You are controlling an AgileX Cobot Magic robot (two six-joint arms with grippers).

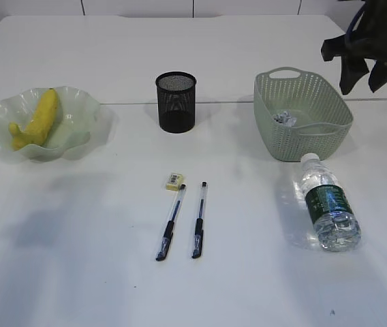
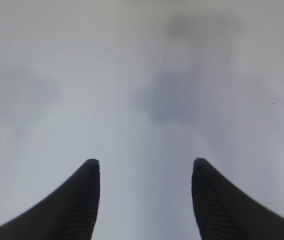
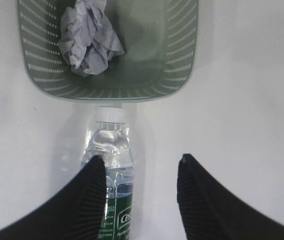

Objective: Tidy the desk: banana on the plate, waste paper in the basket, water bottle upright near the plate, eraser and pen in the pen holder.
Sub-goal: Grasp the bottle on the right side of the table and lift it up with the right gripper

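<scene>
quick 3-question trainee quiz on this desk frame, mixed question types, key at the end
1. True or false: the banana already lies on the plate.
2. Which item lies on its side on the table in front of the basket? A) pen holder B) water bottle C) waste paper
3. Fill in: the eraser lies beside the tips of ___ pens, none of them in the pen holder yet.

Key: 1 true; 2 B; 3 two. Both the left gripper and right gripper are open and empty.
</scene>
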